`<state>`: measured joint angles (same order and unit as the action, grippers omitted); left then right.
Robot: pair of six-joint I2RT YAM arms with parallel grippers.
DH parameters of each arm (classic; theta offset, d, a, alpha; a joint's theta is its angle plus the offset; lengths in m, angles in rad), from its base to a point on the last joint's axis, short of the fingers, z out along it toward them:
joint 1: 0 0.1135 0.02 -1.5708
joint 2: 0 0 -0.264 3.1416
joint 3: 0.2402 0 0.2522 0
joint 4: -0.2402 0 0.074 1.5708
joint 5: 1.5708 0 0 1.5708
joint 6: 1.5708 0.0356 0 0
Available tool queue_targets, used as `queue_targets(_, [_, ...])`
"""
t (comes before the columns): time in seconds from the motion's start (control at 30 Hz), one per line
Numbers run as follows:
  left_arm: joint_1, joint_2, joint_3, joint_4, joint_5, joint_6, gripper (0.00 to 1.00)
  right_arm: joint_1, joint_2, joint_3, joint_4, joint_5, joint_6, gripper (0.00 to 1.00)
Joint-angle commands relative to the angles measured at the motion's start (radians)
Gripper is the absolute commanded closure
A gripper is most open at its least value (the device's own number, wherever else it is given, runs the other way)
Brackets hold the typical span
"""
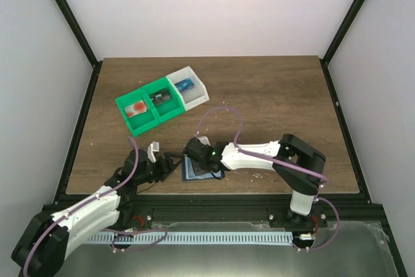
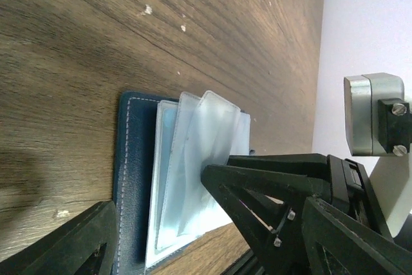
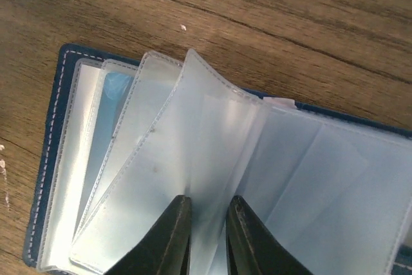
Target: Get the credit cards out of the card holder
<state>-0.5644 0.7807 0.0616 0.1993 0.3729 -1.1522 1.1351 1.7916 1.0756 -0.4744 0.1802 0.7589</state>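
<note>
The right pincer (image 3: 207, 227) is pressed nearly together, pinching a clear sleeve (image 3: 212, 146) of the holder (image 3: 53, 146); that sleeve stands lifted, with others fanned beside it; the holder lies open on the table (image 3: 257, 17), near its front edge, between the arms; the left pincer (image 1: 171, 165) is spread, just beside the holder's left edge; the trays (image 1: 162, 98) sit well apart, farther back.

The flat navy-blue folding card holder (image 2: 134, 178) has pale stitching along its edge. Its frosted clear plastic sleeves (image 3: 193, 159) show a light-blue patch. The bench (image 3: 290, 17) is brown wood-grain.
</note>
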Motion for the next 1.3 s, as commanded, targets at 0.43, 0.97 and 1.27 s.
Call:
queue_targets(0.43, [-0.002,0.113,-0.021,0.284,0.084,-0.018,0.21,-0.01,-0.178,-0.191,0.254,-0.018,0.008,0.94])
queue_targets(0.97, [-0.042,0.249,0.002,0.423,0.058,-0.011,0.21,-0.066,-0.218,-0.278,0.362,-0.14,0.025,0.96])
queue_targets(1.27, [-0.046,0.348,0.022,0.475,0.066,-0.001,0.2,-0.068,-0.223,-0.281,0.362,-0.143,0.025,0.96])
